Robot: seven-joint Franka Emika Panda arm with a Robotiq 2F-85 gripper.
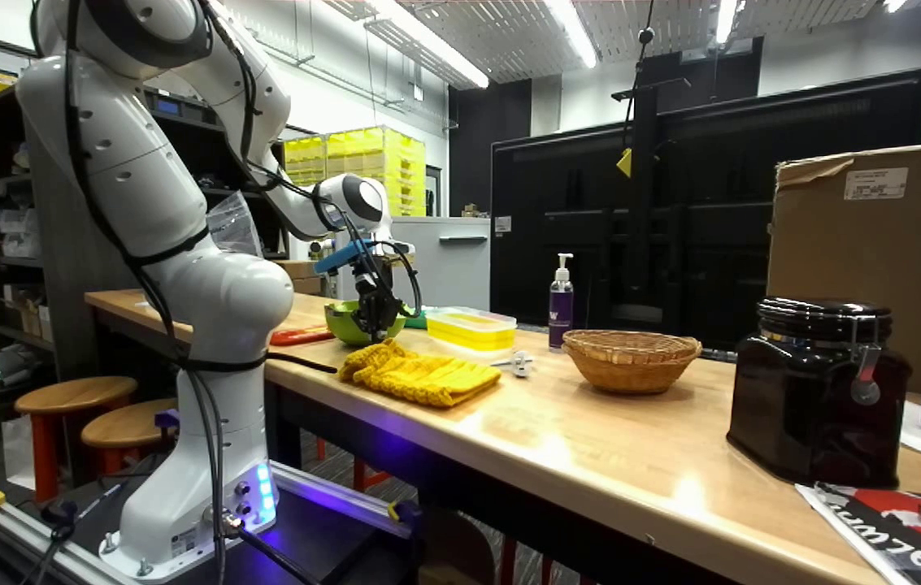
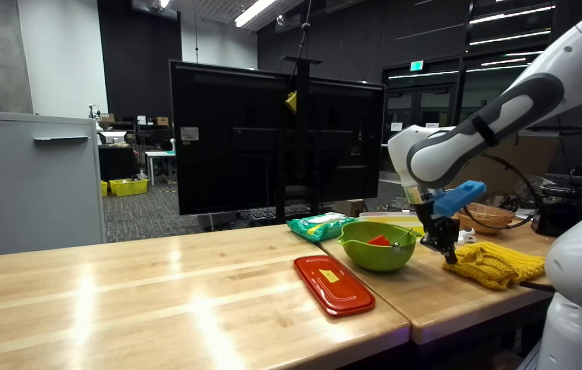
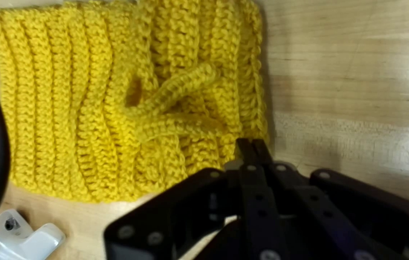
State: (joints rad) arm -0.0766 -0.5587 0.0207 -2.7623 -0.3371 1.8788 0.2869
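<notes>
A yellow knitted cloth [image 3: 81, 108] lies folded on the wooden table, with a loop or strap bunched on top. It also shows in both exterior views [image 1: 427, 380] [image 2: 501, 264]. My gripper [image 3: 252, 142] points down at one edge of the cloth, its black fingers almost together. In the exterior views the fingertips [image 1: 379, 335] [image 2: 450, 259] are at the cloth's edge and seem to touch it. I cannot tell whether any cloth is pinched between them. A white plug-like piece [image 3: 31, 238] lies beside the cloth. A green bowl [image 2: 378, 254] holding a red thing and a utensil stands close by.
A plastic container with yellow inside [image 1: 472, 331], a pump bottle [image 1: 561, 305], a wicker basket [image 1: 631, 364] and a black jar [image 1: 818, 406] stand along the table. A red lid [image 2: 334, 288] and a green wipes packet [image 2: 319, 227] lie near the bowl. A large screen [image 2: 239, 139] stands behind.
</notes>
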